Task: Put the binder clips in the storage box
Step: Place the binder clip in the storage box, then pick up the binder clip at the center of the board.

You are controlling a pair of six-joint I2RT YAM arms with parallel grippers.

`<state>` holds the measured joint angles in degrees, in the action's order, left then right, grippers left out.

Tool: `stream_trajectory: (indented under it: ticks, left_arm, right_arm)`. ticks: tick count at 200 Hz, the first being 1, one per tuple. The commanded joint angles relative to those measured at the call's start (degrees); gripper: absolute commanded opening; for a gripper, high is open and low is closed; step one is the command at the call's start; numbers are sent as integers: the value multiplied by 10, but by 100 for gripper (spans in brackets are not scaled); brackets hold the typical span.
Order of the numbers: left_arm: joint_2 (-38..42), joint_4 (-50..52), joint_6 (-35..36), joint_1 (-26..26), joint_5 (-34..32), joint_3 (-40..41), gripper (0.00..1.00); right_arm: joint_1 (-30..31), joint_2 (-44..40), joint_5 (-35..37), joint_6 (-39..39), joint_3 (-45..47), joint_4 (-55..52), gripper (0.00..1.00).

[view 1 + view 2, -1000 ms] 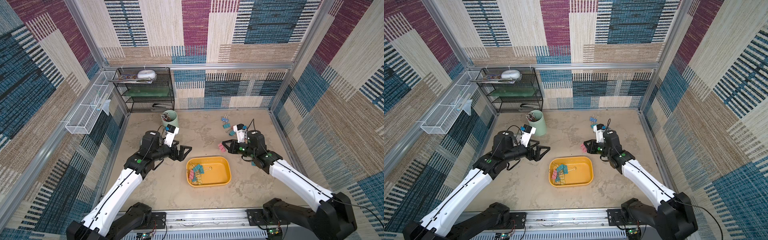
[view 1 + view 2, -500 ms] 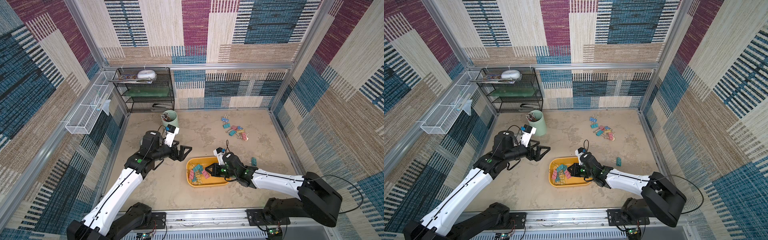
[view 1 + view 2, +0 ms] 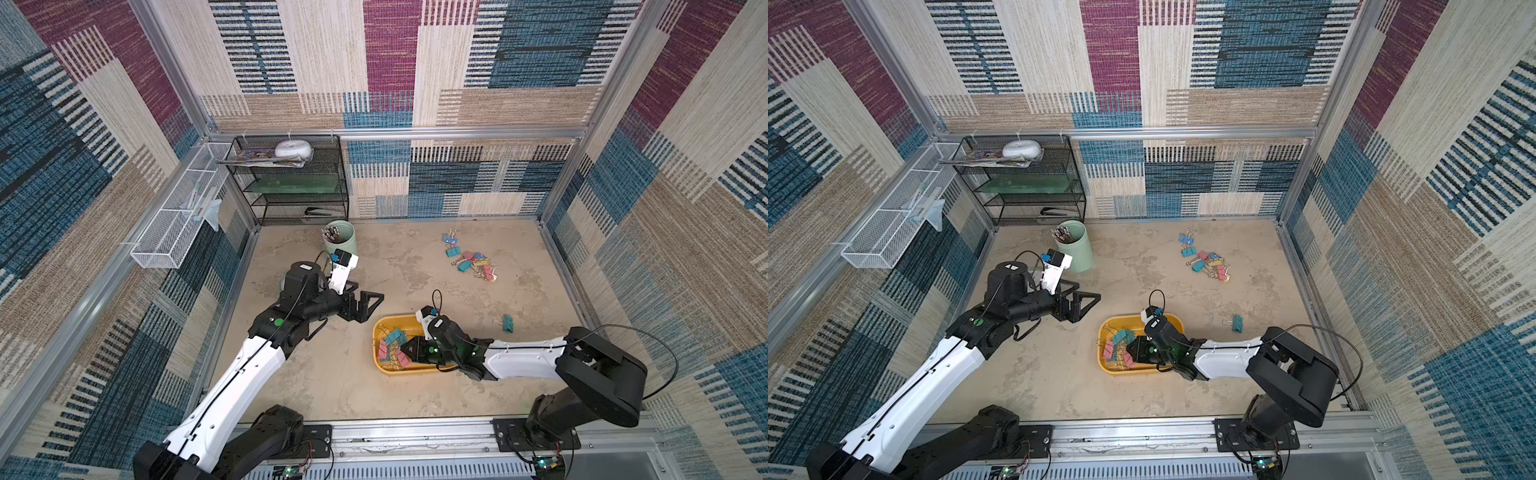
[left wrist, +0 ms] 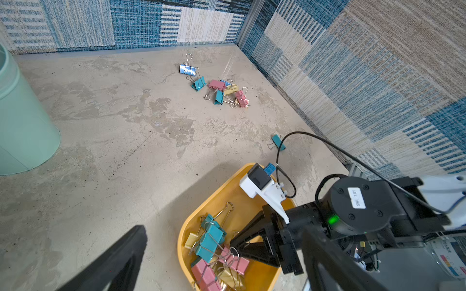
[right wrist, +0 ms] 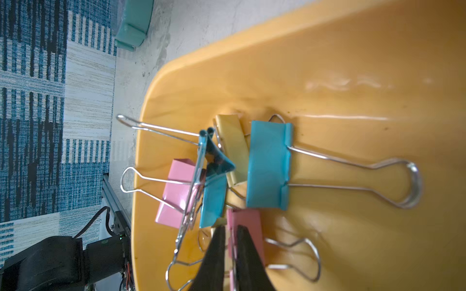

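Right gripper (image 5: 230, 228): down inside the shallow yellow-orange plastic storage box (image 5: 327, 63). Black fingers (image 5: 248, 254) only narrowly parted, a pink folding binder clip (image 5: 245, 219) showing in the slot between them. Cannot tell whether pinched or already let go. Around it in the box: a tangle of teal, pink and yellow binder clips (image 5: 267, 166) with silver wire handles.

Left gripper (image 3: 368, 309): jaws spread wide, empty, over bare floor near the box's corner on the side of the mint-green cylindrical pen cup (image 3: 340, 239).

Judged next target: lone teal binder clip (image 3: 507, 323), flat on the floor beyond the opposite end of the box, alongside the right forearm. Lies behind the way the right gripper points (so a pull-back and turn-round likely needed before any reach). Long edge of the clip body roughly front-to-back in both top views, wire handle pointing towards the box. Right arm plainly the nearer; for the left arm, a reach across the whole box.

Loose heap (image 3: 471, 262) of blue, teal, pink and yellow clips further off towards the back right corner, well apart from both grippers, again on the right arm's side.

Writing: white sticker (image 4: 356, 197) on the right arm's round black wrist housing, reading what looks like "SW 1.01". Second printed label (image 4: 451, 259) with coloured marks close by: too small to read. Nothing legible on clips or box.
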<state>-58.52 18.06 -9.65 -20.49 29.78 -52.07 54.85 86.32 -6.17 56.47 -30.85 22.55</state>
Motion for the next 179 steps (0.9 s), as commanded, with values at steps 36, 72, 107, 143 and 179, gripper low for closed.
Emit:
stream_trajectory:
  ticks: [36,72,107,143,179]
  left_arm:
    - [1,-29,1,1,29,0,100]
    - [4,-37,-2,1,54,2,100]
    - [6,-38,-4,1,50,3,100]
    - [7,-38,-7,0,47,3,100]
    - [8,-37,-11,0,43,4,100]
  right_arm:
    - [2,-144,158,-29,-21,-161,37]
    - [-11,-264,341,-61,-41,-278,40]
    - [-155,-306,378,-117,-78,-396,40]
    - [-293,-246,334,-173,-86,-413,43]
    - [-349,-122,306,-183,-98,-426,52]
